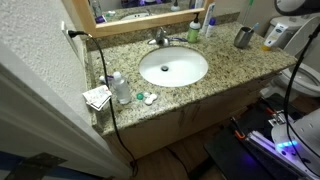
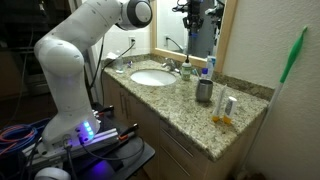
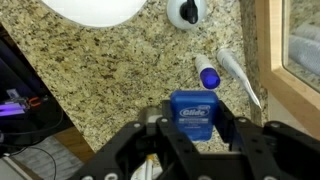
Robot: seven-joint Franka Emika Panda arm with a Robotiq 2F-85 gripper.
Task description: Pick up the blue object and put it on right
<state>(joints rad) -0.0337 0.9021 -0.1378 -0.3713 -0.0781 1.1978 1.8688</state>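
Your jaws are closed on the small blue plastic box (image 3: 192, 113), held up over the speckled stone tabletop (image 3: 100, 80). Only its sides are pinched, so a fast swing left could shake it loose and drop it into the round white sink (image 3: 92, 8).
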